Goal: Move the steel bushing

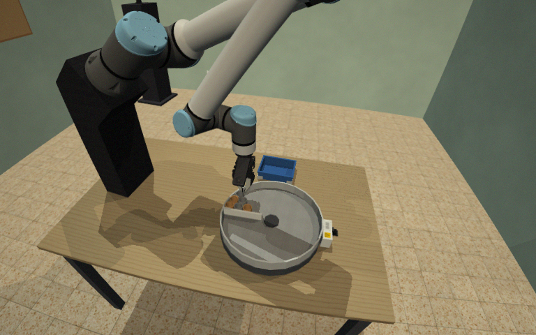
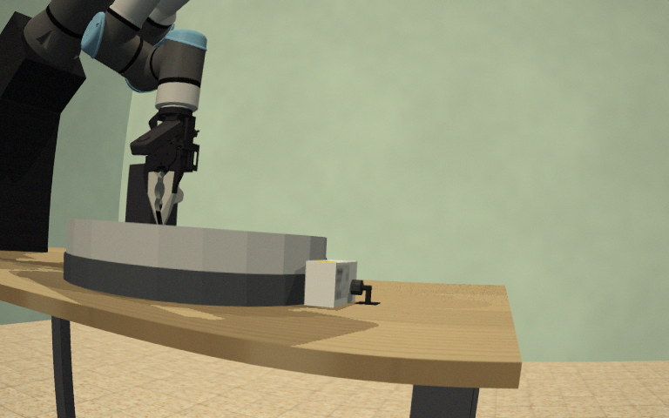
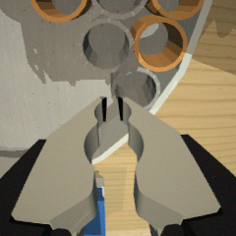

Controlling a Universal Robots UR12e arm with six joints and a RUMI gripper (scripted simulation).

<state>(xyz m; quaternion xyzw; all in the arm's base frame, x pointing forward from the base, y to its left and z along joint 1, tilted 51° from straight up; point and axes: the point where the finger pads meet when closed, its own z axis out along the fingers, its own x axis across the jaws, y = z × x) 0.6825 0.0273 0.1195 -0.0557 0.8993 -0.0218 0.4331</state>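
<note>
"Blue is the crate [image 1: 276, 174] [image 3: 101, 216], yes? Where does it stand?"

"Above the centre of the top view, behind the turntable [image 1: 292, 257] [image 2: 197, 251] [image 3: 59, 108], near its far rim. No bushing is visible inside it."

"And the steel bushings?"

"In the wrist view, one grey bushing [image 3: 106, 44] stands at upper middle, and a nearer grey bushing [image 3: 147, 88] is beside the turntable's edge. Another grey one is cut by the upper border. An orange bushing [image 1: 246, 207] [image 3: 182, 44] and other orange ones crowd around them."

"How is the gripper [image 1: 242, 192] [image 2: 158, 223] [image 3: 112, 98]?"

"Almost closed, with only a narrow gap between the tips, and it holds nothing. It points down beside the nearer grey bushing; whether they touch, I cannot tell."

"Is there room to move?"

"Toward the bushings, little: the rim and the pale divider [image 1: 242, 213] limit them at left of the top view. Right of the hub [image 1: 271, 220], the turntable floor is open."
</note>
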